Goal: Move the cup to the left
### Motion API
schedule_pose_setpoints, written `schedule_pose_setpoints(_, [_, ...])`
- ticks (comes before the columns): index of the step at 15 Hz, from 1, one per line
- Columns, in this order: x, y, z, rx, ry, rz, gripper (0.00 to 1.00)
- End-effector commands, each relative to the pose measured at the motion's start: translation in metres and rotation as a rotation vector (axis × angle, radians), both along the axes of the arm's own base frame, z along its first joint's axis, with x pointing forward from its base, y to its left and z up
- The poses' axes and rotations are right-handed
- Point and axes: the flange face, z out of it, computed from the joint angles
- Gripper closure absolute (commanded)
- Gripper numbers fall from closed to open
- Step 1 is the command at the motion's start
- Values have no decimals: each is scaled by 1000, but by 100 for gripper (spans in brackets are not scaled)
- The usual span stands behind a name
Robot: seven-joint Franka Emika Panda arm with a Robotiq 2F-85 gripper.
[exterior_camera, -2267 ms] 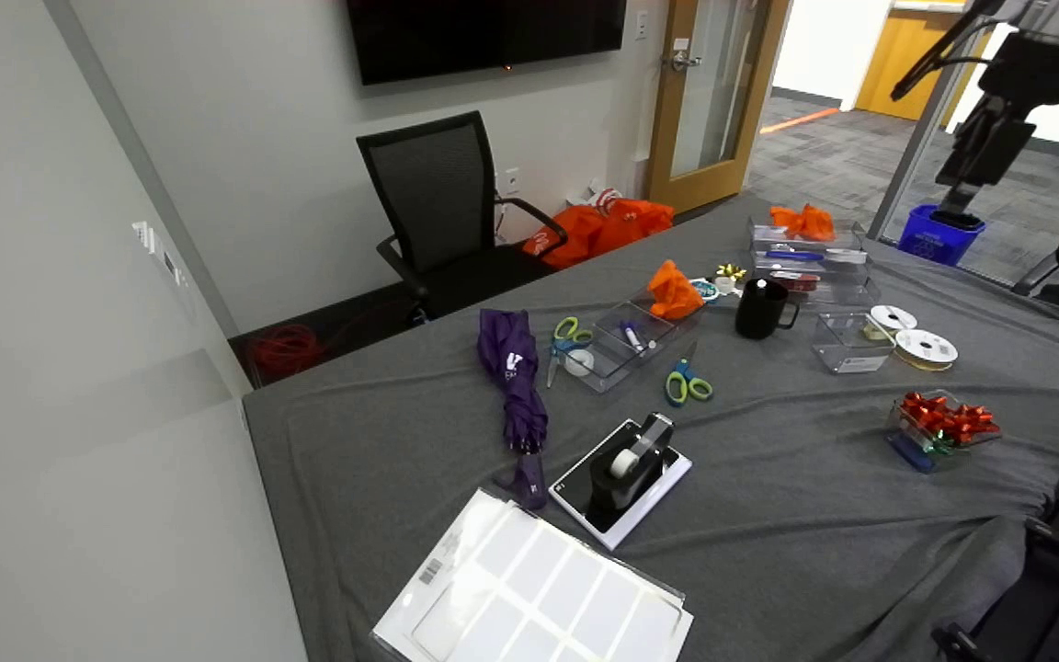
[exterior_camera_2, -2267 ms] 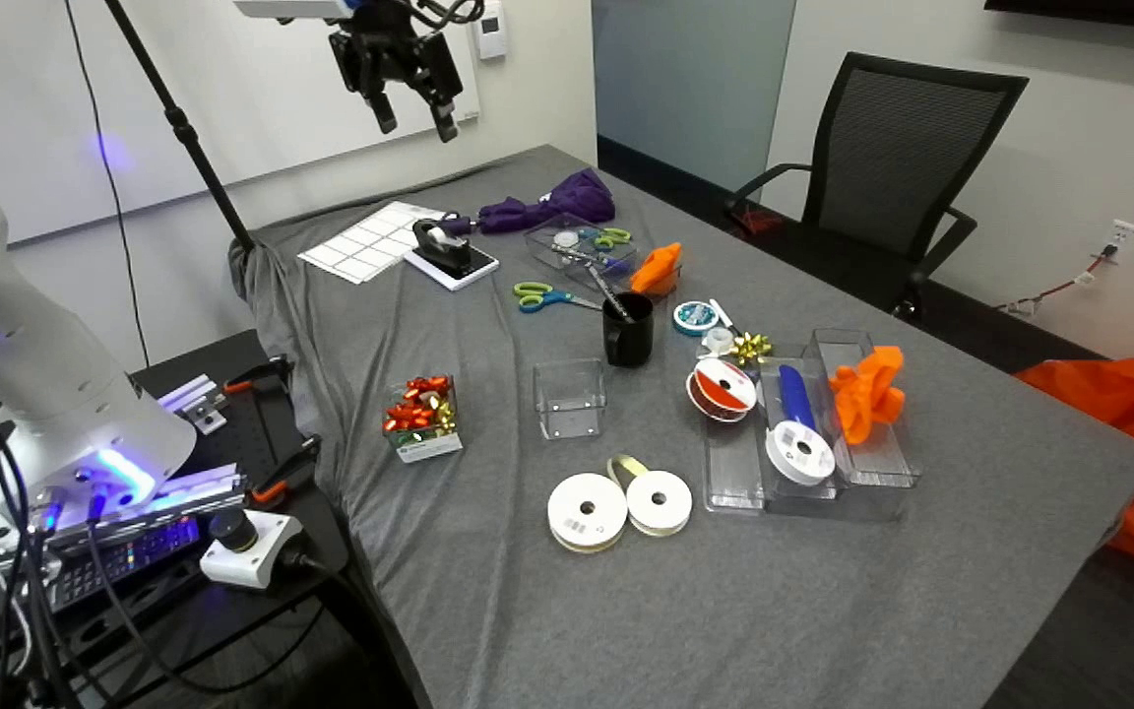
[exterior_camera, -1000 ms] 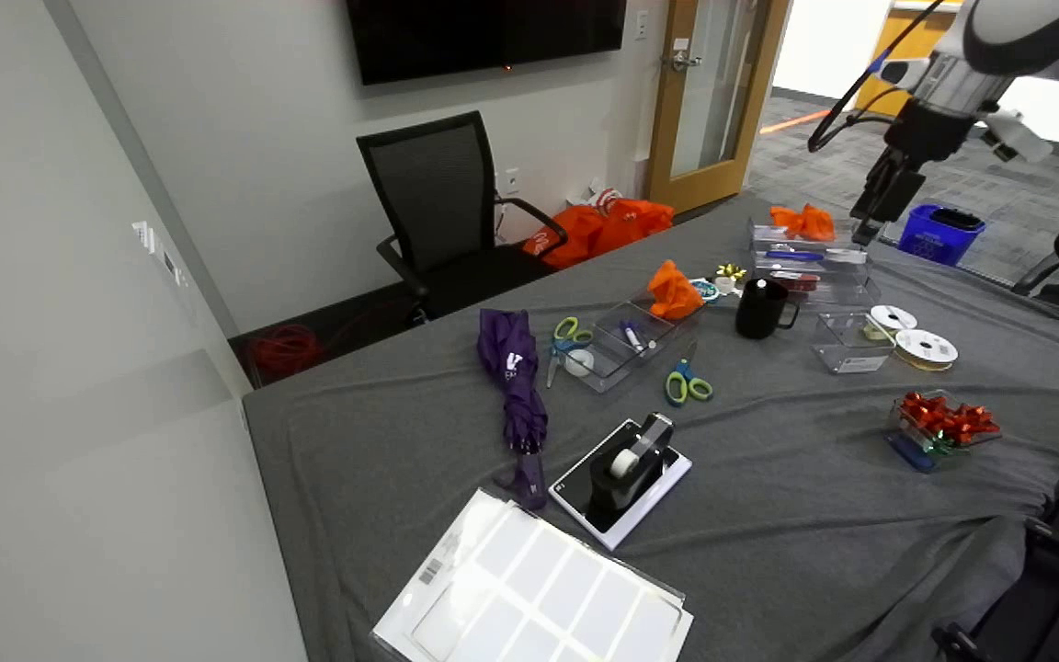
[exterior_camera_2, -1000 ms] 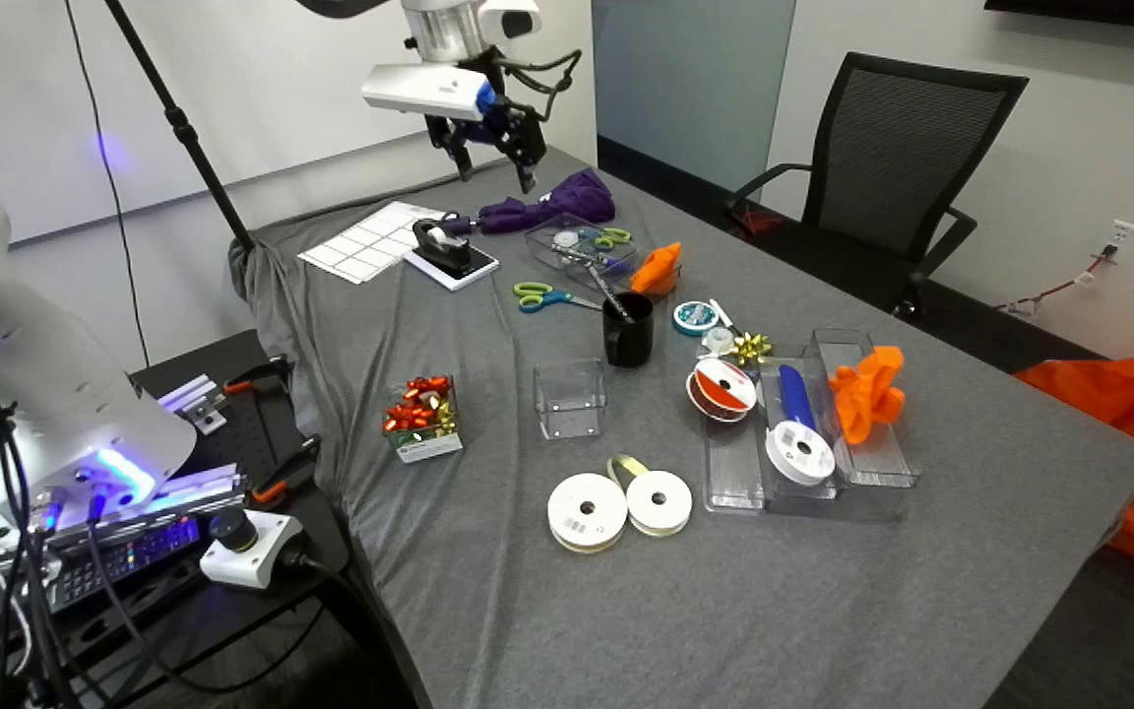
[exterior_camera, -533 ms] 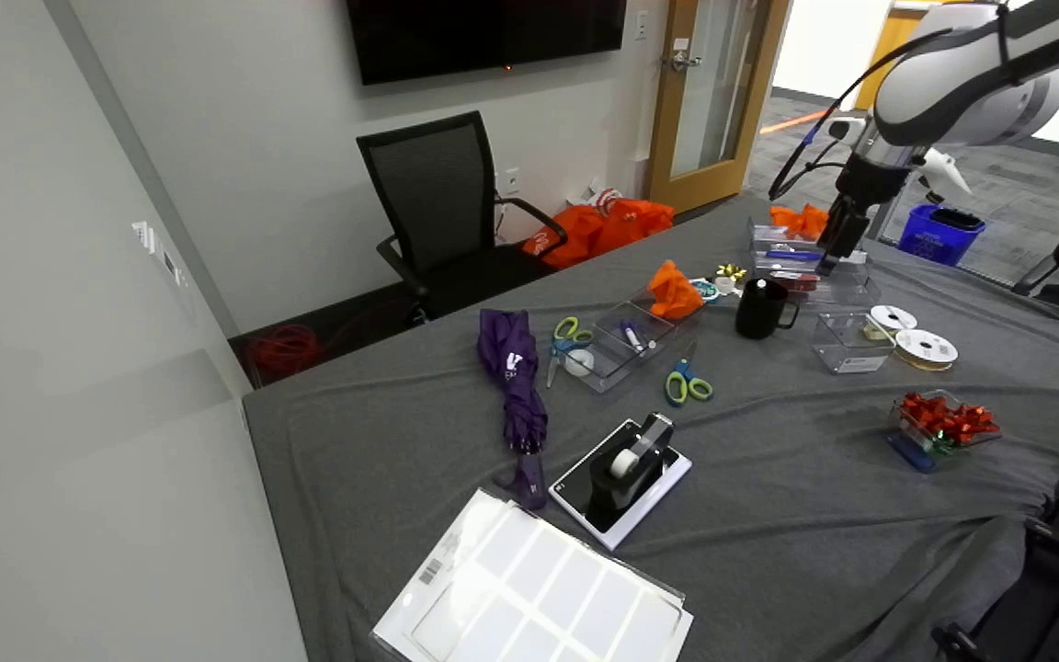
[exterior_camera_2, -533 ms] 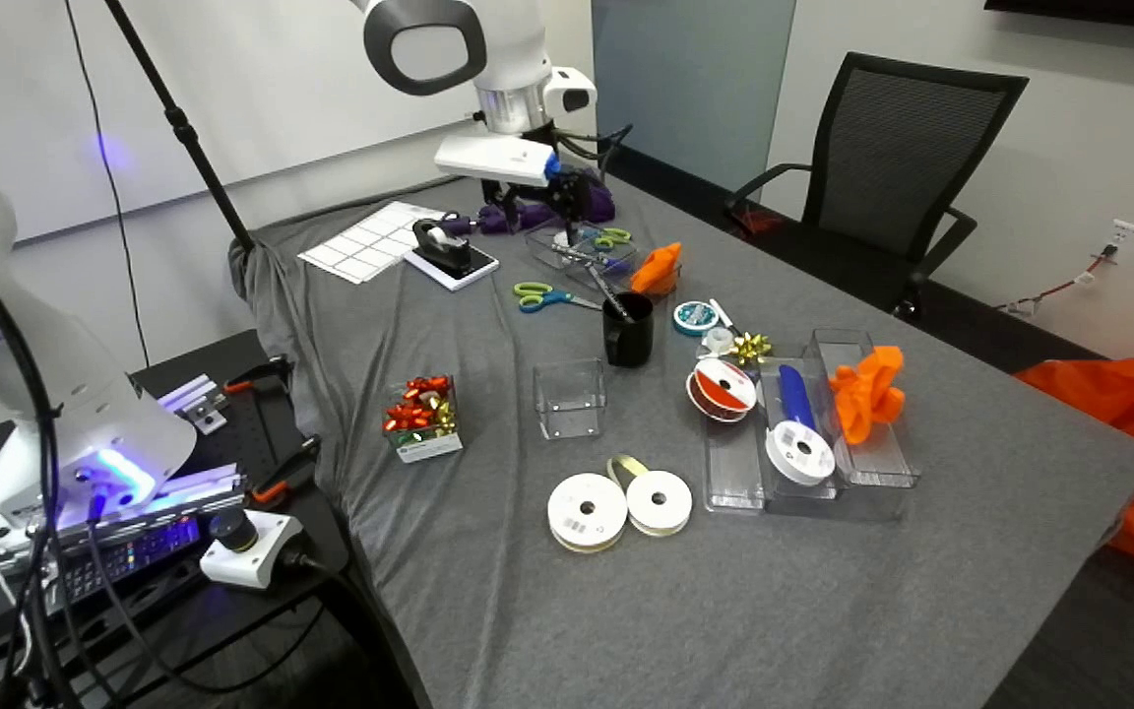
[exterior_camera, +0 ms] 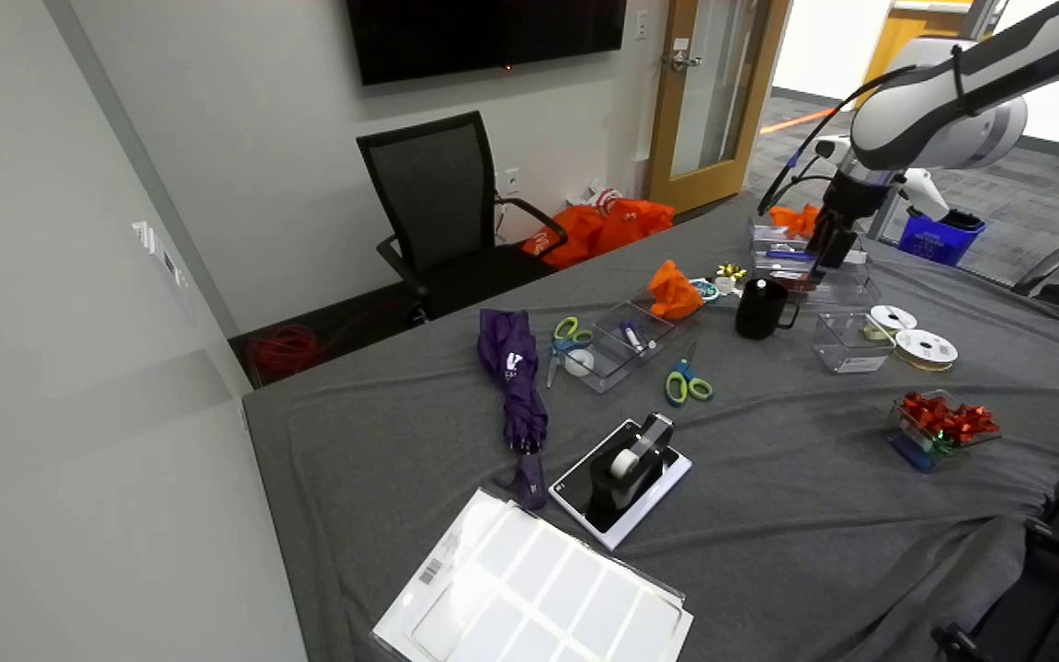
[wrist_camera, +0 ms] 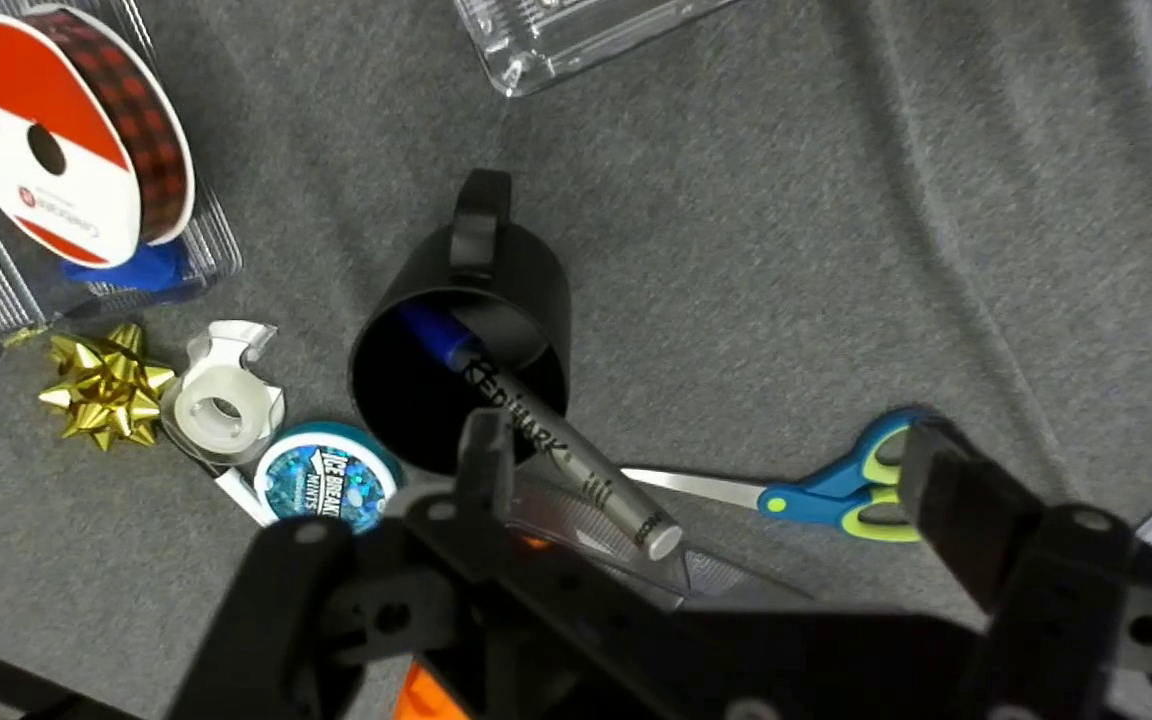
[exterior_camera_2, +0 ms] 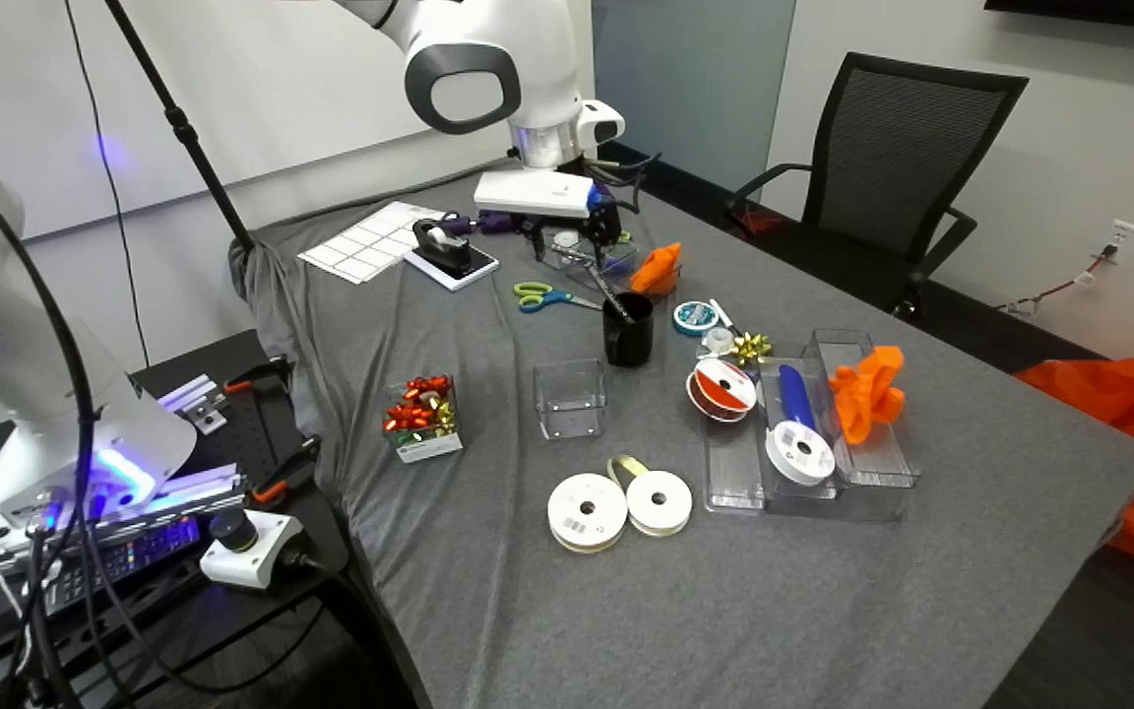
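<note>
The black cup [exterior_camera: 756, 311] stands upright on the grey table in both exterior views [exterior_camera_2: 628, 341]. Its handle shows in the wrist view, where the cup's dark wall [wrist_camera: 538, 285] is at left of centre. A silver marker [wrist_camera: 586, 470] with a blue end leans in the cup and sticks out over its rim. My gripper [wrist_camera: 711, 455] is open with its fingers wide apart and nothing held. It hangs above the table near the cup, on the scissors side, in an exterior view [exterior_camera_2: 568, 258]. One finger overlaps the cup's rim in the wrist view.
Scissors [wrist_camera: 816, 500] lie beside the cup. A divided clear tray with an orange cloth [exterior_camera_2: 656, 268] is close by. A clear box [exterior_camera_2: 569, 399], ribbon spools [exterior_camera_2: 587, 507], mints tin [exterior_camera_2: 695, 317] and stacked trays [exterior_camera_2: 734, 483] surround the cup. The tape dispenser [exterior_camera_2: 444, 248] is further off.
My open gripper has come down from high above the table and moved towards the cup. The cup and the other things on the table have not moved.
</note>
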Motion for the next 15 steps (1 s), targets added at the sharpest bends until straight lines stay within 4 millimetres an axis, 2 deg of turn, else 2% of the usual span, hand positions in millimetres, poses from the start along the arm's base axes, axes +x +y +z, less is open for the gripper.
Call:
schedule_pose_setpoints(1, [1,2,2,1,-1,1,0])
schedule_pose_setpoints(4, [1,4,3,2,-3,1,0])
schedule_pose_setpoints(6, [6,-5,-6,0,-10,-2,0])
schedule_pose_setpoints(9, [16,-27,-30,-17,-4,-8,0])
schedule_pose_setpoints(15, [31,-67,-95,-53,36,17,0])
